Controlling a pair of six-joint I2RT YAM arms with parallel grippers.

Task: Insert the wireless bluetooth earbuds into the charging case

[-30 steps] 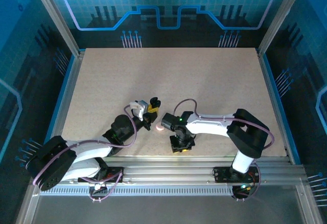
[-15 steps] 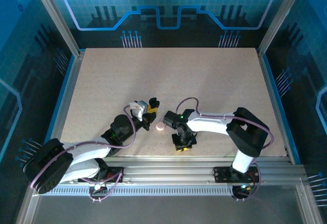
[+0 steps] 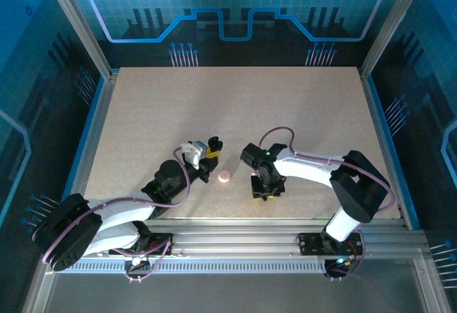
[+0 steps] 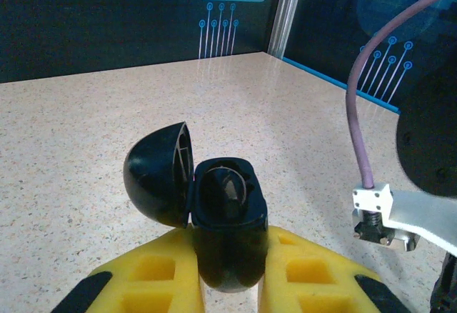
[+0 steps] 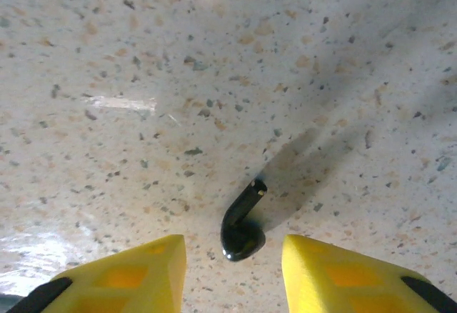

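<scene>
Yellow-fingered, the left gripper [image 4: 227, 284] is clamped on a black charging case [image 4: 227, 209] (lid swung open). A pink round case [image 3: 224, 176] lies on the table [image 3: 285, 113] between the arms. The right gripper [image 5: 232, 274] holds its jaws apart over a black earbud [image 5: 241, 229], not touching it.

Speckled tabletop [image 3: 285, 113] (blue circuit-print walls [image 3: 235, 13])

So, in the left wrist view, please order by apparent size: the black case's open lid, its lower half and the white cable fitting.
Largest, unranked: the black case's lower half and open lid look alike, and the yellow fingers hide part of the half.
Smallest: the white cable fitting, clearly.
</scene>
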